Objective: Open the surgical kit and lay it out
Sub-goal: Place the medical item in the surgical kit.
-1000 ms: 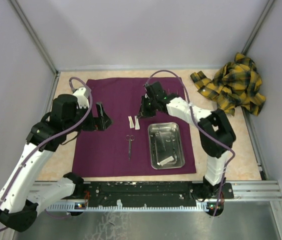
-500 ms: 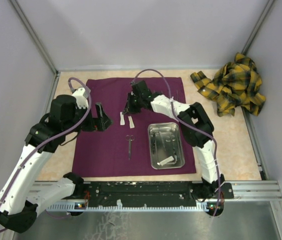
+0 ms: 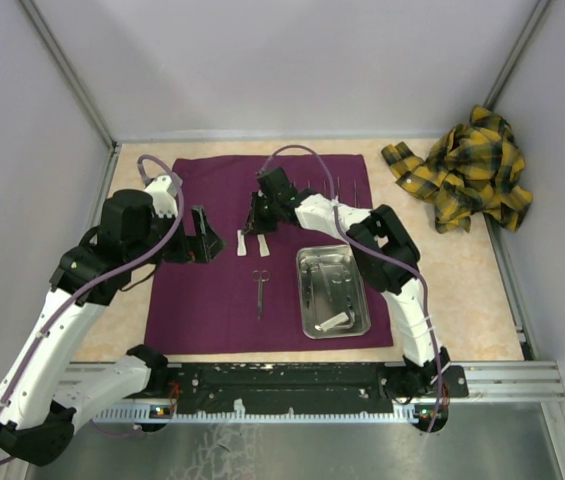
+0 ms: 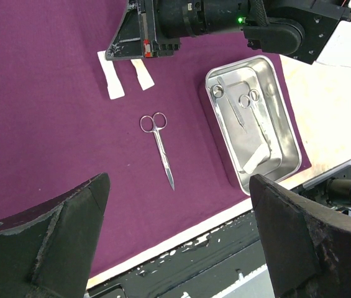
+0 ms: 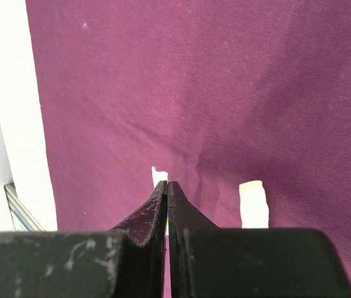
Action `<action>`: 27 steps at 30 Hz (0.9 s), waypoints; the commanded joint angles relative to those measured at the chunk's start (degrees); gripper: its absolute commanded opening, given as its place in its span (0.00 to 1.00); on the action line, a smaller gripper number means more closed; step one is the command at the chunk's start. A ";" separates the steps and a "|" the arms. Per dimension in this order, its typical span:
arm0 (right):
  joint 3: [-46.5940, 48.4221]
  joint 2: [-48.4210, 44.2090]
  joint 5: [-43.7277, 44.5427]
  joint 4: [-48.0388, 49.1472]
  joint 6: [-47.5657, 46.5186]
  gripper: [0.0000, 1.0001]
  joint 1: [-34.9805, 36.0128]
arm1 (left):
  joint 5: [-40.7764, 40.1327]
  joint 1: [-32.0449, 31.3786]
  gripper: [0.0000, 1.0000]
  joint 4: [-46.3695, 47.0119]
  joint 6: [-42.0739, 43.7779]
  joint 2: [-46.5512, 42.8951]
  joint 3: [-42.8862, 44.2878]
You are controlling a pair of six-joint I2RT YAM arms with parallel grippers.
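The dark purple cloth (image 3: 212, 300) of the surgical kit lies spread flat. On its right part stands the steel tray (image 3: 301, 290), holding thin metal instruments (image 4: 234, 105) and a white piece (image 4: 256, 160). Scissors (image 3: 260, 290) lie on the cloth left of the tray. Two white strips lie above them: one (image 3: 262, 243) free, the other (image 3: 241, 243) with its end pinched in my shut right gripper (image 3: 252, 228). In the right wrist view that strip (image 5: 159, 176) pokes out past the fingertips. My left gripper (image 3: 202, 235) hangs wide open and holds nothing, over the cloth's left part.
A yellow-and-black plaid cloth (image 3: 467, 170) lies bunched at the back right of the table. Grey walls close in the back and both sides. A metal rail (image 3: 312, 380) with the arm bases runs along the near edge.
My right gripper has swung left across the cloth, taking one white strip from the right of the other strip to its left. The left arm has not moved.
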 commanded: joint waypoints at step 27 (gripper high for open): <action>0.26 1.48 3.31 3.28 2.24 0.00 -1.55 | -0.29 0.26 0.99 0.17 1.29 -0.50 -0.02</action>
